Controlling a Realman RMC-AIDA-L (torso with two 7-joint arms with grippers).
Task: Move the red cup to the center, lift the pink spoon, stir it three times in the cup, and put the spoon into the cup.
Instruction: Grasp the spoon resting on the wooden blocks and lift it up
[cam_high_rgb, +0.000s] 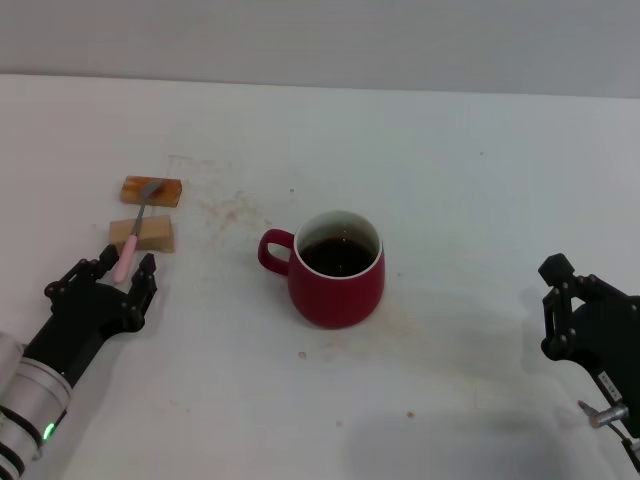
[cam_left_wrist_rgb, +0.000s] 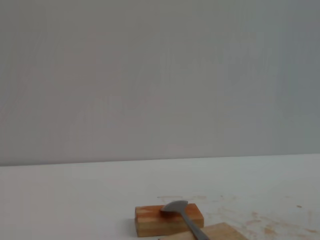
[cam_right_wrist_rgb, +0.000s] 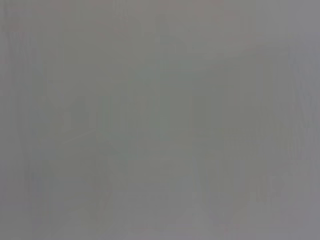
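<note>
The red cup (cam_high_rgb: 335, 268) stands upright at the middle of the table, handle toward my left arm, with dark liquid inside. The pink spoon (cam_high_rgb: 127, 255) lies across two small blocks at the left, its grey bowl (cam_left_wrist_rgb: 175, 206) resting on the farther one. My left gripper (cam_high_rgb: 120, 270) is low at the near left and open. The tip of the pink handle lies between its fingers. My right gripper (cam_high_rgb: 575, 285) is shut at the right edge, well away from the cup, with nothing in it. The right wrist view shows only a grey blur.
An orange block (cam_high_rgb: 151, 191) and a tan block (cam_high_rgb: 143, 236) sit one behind the other under the spoon. Brown stains (cam_high_rgb: 232, 208) speckle the white table (cam_high_rgb: 450, 170) between the blocks and the cup. A grey wall runs along the back.
</note>
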